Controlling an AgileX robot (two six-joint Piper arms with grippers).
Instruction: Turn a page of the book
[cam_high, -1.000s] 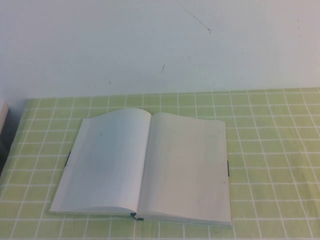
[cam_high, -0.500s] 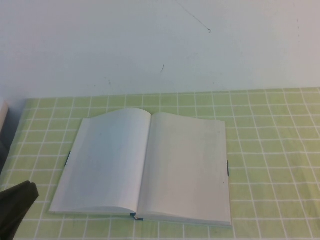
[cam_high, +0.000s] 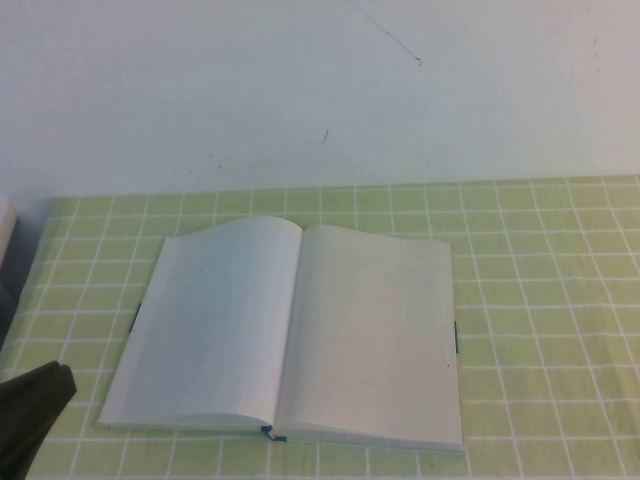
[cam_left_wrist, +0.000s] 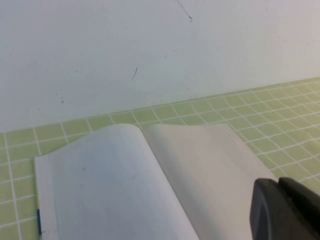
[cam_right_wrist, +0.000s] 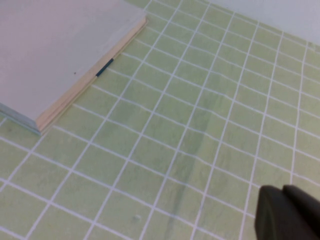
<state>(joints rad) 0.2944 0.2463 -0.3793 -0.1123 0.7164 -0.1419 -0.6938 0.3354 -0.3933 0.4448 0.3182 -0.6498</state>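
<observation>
Two hands are taking part here, and only one is showing in the high view: the left hand (cam_high: 35, 410) is sitting at the near left corner of the counter (cam_high: 540, 330), a dark shape just beside the book's near left corner and apart from it. Whether it is open or closed cannot be told from that view or from its own wrist view, where only a dark tip (cam_left_wrist: 287, 210) is showing. The right hand (cam_right_wrist: 290, 215) is staying outside the high view; its own camera is showing its dark tip closed, gripping nothing, over bare green-checked cloth, with the book's right edge lying off to one side and well apart.

Farther in, the book (cam_high: 290, 335) is lying open and flat near the middle of the counter, its spine running from near to far, so its long axis is pointing away from the robot toward the wall (cam_high: 320, 90). The left page (cam_high: 205, 325) is bowing up slightly toward the gutter, while the right page (cam_high: 375, 335) is lying flatter on a thicker block of leaves.

Judging by position, the left hand is the nearer one, with the book lying ahead of it and to its right. A page would be swinging about the near-to-far spine, so the turn is calling for a sideways sweep across the book.
</observation>
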